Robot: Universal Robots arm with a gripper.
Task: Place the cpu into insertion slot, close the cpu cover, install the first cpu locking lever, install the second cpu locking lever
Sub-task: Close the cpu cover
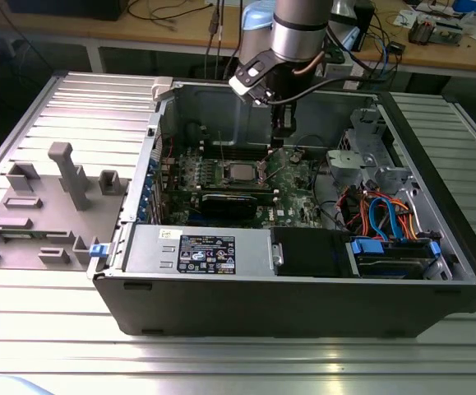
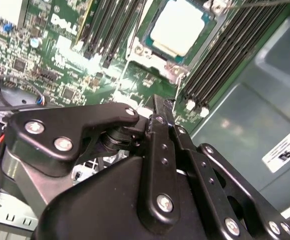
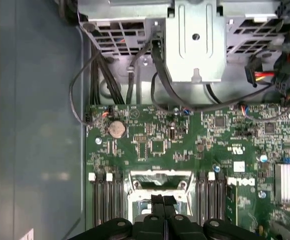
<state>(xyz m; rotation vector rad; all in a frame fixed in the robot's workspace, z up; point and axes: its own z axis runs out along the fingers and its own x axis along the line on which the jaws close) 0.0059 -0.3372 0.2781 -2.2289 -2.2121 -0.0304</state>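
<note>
1. The cpu (image 2: 180, 30) sits in its socket on the motherboard (image 3: 155, 145), silver top showing. The cpu cover (image 2: 152, 57) stands open, tilted up beside it
2. The gripper (image 2: 161, 102) hangs just beside the socket, toward the exterior view's right, its fingers pressed together and holding nothing. Coming down off-line, the tips could scrape the board or slip off a thin lever
3. Memory slots (image 2: 225, 55) flank the socket closely, so a wide sweep could strike their clips
4. Cables (image 1: 377, 218) lie further to the exterior view's right, where they could snag the wrist
</note>
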